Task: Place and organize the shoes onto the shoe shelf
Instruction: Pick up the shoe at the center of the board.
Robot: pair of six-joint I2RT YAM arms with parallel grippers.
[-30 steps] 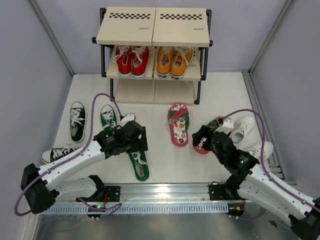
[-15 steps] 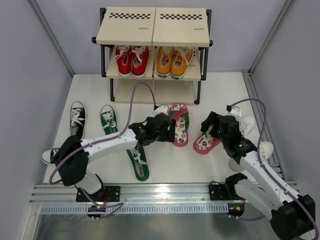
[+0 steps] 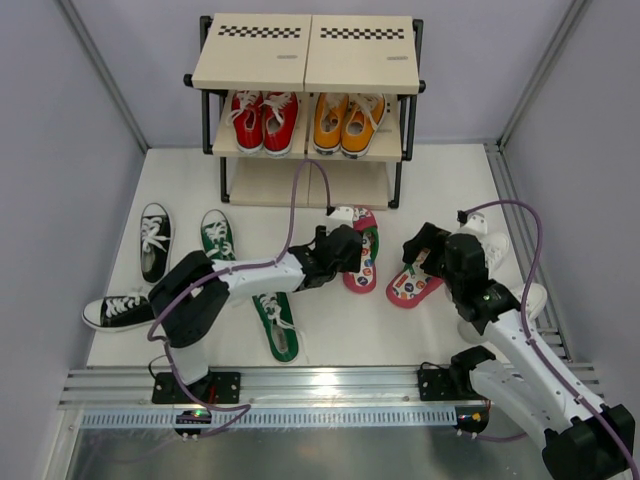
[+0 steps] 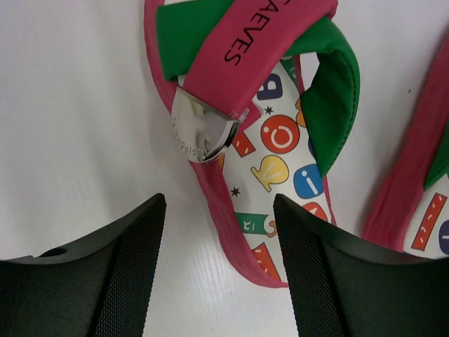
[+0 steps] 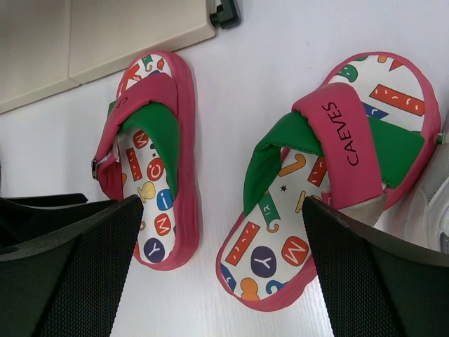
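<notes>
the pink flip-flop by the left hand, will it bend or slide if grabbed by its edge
Likely bendy: the pink flip-flop looks thin-soled and foamy, so it may droop from an edge grip. Lying flat on the smooth table, it could slide if the left hand nudges it.

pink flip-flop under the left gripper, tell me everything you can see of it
This pink flip-flop lies flat, sole down, on the white table. Foam-like pink sole, white footbed printed with coloured letters and shapes, crossed pink and green straps, a shiny metal clasp at one side. The left gripper hangs open astride its rim; contact is unclear. Its mate lies apart beside it.
</notes>
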